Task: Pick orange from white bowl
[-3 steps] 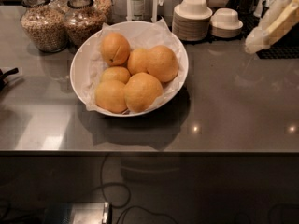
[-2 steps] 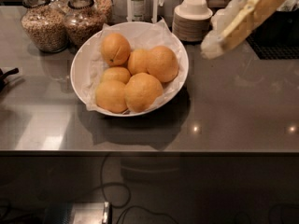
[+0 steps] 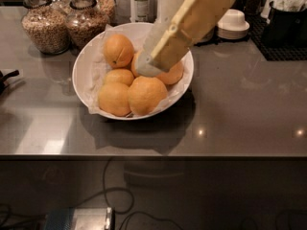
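Six oranges are being counted in the white bowl (image 3: 77, 80); the orange (image 3: 172, 74) taken as the target, a large one at the right of the pile, is being partly covered by the gripper (image 3: 146, 67); the gripper is being held low over the middle of the pile, with its arm slanting in from the upper right; it is being held wide; whether the peel is being touched cannot be told; nothing is being carried.

Step judged in hand: the approach is being made; the grasp is not yet done. Next move, as judged: the gripper is to be centred on the one large fruit, lowered astride its widest part and closed firmly; neighbours are likely to be nudged, being packed close.

Outward: the bowl is being borne by a grey counter (image 3: 240, 109); two grain jars (image 3: 45, 28) are standing behind left, stacked saucers (image 3: 233, 25) behind right.

Against the earlier frame: the arm is being found shifted from above the saucers to above the bowl; fruit and bowl are being found unmoved.
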`<action>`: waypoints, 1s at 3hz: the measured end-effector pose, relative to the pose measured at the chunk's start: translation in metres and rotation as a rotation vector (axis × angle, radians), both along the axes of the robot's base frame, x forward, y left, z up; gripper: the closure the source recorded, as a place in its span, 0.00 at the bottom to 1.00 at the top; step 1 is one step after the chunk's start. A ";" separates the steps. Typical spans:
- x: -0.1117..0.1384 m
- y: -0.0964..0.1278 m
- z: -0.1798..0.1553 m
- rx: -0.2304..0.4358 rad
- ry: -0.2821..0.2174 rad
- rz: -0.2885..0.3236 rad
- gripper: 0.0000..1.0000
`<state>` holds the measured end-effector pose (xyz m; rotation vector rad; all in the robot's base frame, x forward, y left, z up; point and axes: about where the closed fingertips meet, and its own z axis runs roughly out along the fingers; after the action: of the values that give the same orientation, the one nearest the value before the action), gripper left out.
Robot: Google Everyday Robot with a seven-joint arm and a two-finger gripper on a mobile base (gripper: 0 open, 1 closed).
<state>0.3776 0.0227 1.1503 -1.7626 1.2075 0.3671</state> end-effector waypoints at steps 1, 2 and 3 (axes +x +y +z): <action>0.000 0.005 -0.009 0.002 -0.019 -0.030 0.00; 0.012 0.027 -0.046 -0.034 -0.040 -0.082 0.00; 0.033 0.039 -0.093 -0.072 -0.033 -0.149 0.00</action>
<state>0.4109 0.0615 1.0571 -1.7205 1.3334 0.2089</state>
